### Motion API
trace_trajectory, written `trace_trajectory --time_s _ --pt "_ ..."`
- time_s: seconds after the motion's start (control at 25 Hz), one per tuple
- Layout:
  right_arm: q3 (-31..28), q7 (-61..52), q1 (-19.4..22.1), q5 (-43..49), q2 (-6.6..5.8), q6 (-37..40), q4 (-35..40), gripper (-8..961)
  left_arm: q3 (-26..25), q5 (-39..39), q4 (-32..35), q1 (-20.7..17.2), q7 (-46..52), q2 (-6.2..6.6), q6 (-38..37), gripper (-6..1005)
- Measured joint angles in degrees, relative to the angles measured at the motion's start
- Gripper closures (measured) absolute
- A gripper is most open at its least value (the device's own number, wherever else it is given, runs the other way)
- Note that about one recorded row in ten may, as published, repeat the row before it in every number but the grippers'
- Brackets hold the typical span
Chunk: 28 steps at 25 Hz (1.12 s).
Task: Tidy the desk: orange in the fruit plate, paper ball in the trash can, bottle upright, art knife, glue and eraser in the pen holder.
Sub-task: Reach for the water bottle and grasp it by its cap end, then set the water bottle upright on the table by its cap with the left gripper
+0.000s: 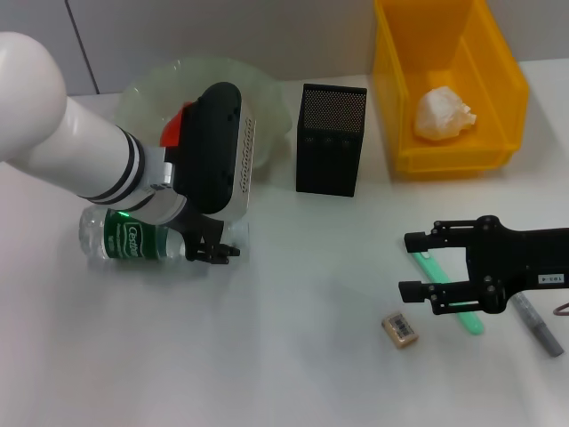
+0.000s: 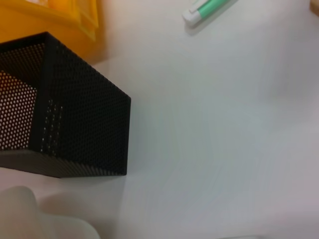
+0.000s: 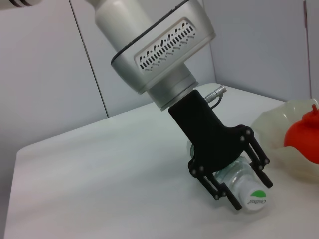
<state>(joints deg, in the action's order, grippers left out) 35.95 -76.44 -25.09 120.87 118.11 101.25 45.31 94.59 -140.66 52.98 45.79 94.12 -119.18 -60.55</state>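
The bottle (image 1: pixel 132 237) lies on its side at the left, cap (image 3: pixel 254 199) toward the middle of the table. My left gripper (image 1: pixel 213 251) straddles its neck, fingers still open on both sides (image 3: pixel 249 193). The orange (image 1: pixel 175 130) rests in the fruit plate (image 1: pixel 267 107). The paper ball (image 1: pixel 443 115) lies in the trash can (image 1: pixel 498 80). My right gripper (image 1: pixel 414 265) is open well above a green stick with a white tip (image 1: pixel 449 289), which runs below its fingers. The eraser (image 1: pixel 400 328) lies just in front. The pen holder (image 1: pixel 331 139) stands at the back centre.
A grey pen-shaped tool (image 1: pixel 539 326) lies at the far right beside my right arm. I cannot tell which of the two sticks is the glue and which the art knife. The pen holder (image 2: pixel 70 124) stands close to the trash can (image 2: pixel 55 15).
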Motion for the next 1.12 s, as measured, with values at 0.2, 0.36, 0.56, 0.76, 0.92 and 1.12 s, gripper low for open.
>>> trace_trajectory --time_s 0.2,0.36,0.56,0.76,0.92,1.12 --pt "0.0 0.0 0.0 0.0 -0.03 0.0 -0.2 225 0.7 -0.2 0.0 0.0 0.3 0.00 0.0 422" --pt "0.0 0.0 0.0 0.0 -0.02 0.0 -0.2 225 0.8 -0.5 0.0 0.0 0.3 0.00 0.0 456" --pt "0.0 0.0 0.0 0.0 0.01 0.0 -0.2 225 0.9 -0.6 0.6 -0.1 0.8 0.00 -0.3 540" --pt "0.0 -0.3 0.0 0.0 0.00 0.0 -0.2 225 0.9 -0.6 2.7 -0.9 1.6 0.01 -1.2 558" --pt "0.0 -0.6 0.0 0.0 -0.12 0.2 -0.2 225 0.8 -0.6 3.3 -1.1 2.1 0.01 -1.9 558" --pt "0.0 -0.6 0.0 0.0 -0.21 0.3 -0.2 225 0.1 -0.3 5.7 -1.9 3.0 0.10 -3.6 557"
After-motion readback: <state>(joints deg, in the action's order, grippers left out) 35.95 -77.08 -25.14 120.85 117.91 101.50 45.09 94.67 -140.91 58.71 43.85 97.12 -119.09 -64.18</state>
